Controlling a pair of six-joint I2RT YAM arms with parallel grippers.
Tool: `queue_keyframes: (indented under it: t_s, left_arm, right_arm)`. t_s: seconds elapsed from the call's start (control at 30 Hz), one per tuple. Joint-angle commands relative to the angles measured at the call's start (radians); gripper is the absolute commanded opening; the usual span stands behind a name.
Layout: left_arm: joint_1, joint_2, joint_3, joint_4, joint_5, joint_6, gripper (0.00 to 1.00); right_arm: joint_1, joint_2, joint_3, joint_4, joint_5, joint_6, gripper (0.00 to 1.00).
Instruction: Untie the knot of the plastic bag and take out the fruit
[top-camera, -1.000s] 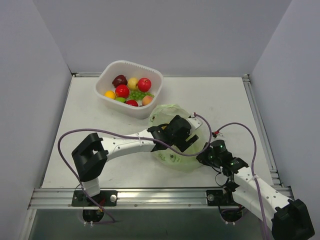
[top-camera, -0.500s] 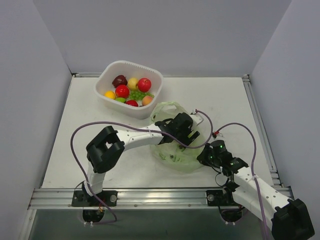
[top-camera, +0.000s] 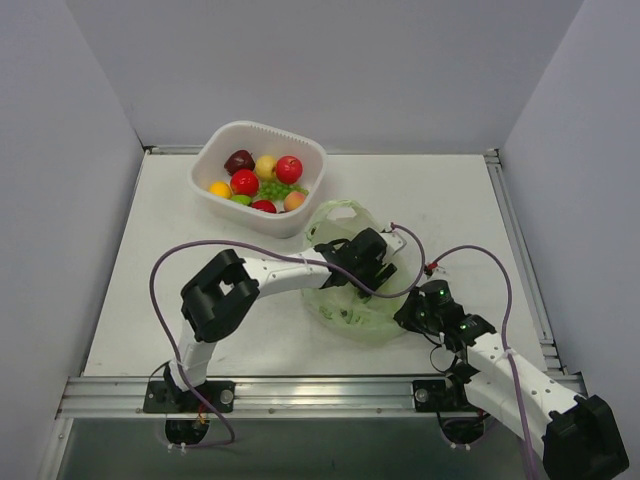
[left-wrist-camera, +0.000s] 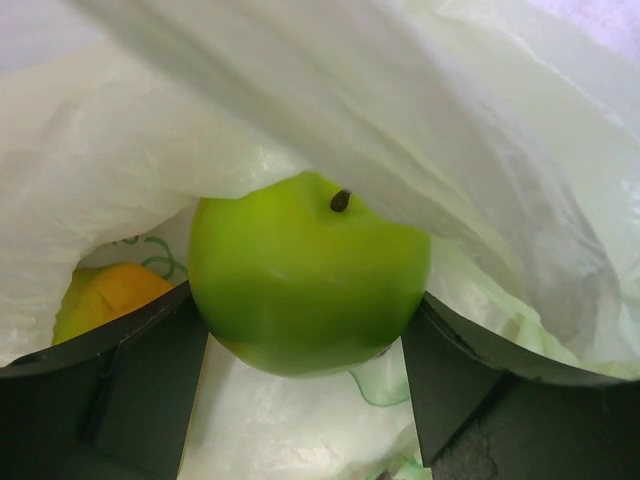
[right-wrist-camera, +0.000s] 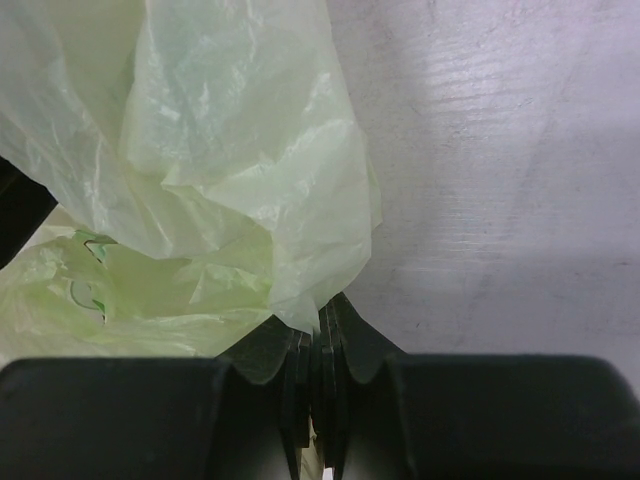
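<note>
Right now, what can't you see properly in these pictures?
- Left wrist view: the left gripper holds the green apple. A fold of the plastic bag half covers the orange fruit, and plastic hides any other fruit.
- Top view: the gripper body and the bag hide that apple.
- Right wrist view: the right gripper pinches the bag, which blocks whatever is behind it.
- The knot shows in no view.
</note>
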Motion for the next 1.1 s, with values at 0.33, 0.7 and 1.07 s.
queue_keyframes:
  t_s: [0.33, 0.7, 1.07]
  left_arm:
    - [-0.023, -0.429, -0.193, 0.028, 0.103, -0.148, 0.50]
    - [0.170, -0.717, -0.147, -0.003, 0.469, -0.237, 0.54]
    - [0.643, -0.599, -0.029, -0.015, 0.096, -0.251, 0.55]
  right_arm:
    - [-0.003, -0.011, -0.004, -0.014, 0.012, -0.001, 0.07]
    - [-0.005, 0.015, 0.005, -0.014, 0.017, 0.002, 0.07]
    - [-0.005, 0.022, 0.008, -0.015, 0.017, 0.004, 0.08]
